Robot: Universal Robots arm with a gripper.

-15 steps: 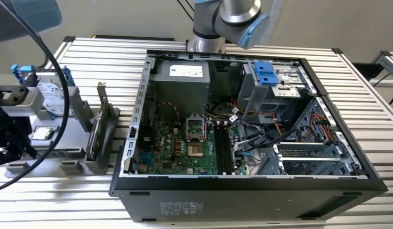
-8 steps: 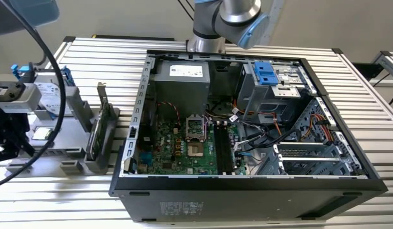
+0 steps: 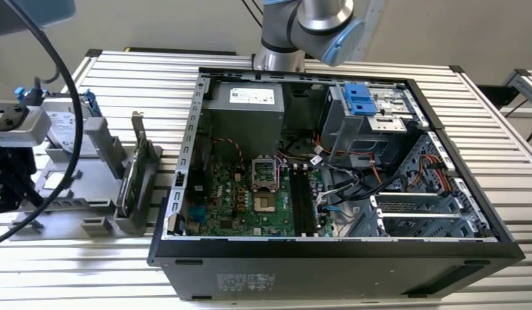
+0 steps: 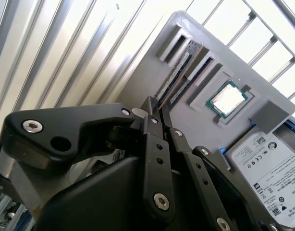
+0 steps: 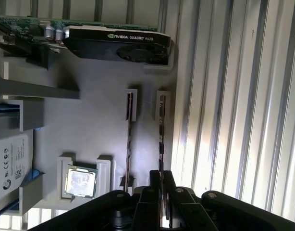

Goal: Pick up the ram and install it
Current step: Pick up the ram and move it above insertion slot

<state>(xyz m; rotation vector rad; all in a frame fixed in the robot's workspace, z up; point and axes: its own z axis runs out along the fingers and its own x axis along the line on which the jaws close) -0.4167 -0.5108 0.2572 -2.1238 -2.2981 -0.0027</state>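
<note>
Between the clenched fingers of the black metal gripper (image 5: 161,177) stands the slim dark ram stick (image 5: 161,134). Just beside them stands a twin stick (image 5: 129,144).

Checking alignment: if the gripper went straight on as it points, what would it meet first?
Most likely the ram stick standing edge-on in the outer slot of the grey tray: the gripper lines up over its end. Whether they touch is unclear.

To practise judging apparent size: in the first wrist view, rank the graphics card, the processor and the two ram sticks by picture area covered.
1. Graphics card
2. Processor
3. Tied, alike as edge-on slivers: the outer ram stick, nearest the edge of the tray, and the inner ram stick.
</note>
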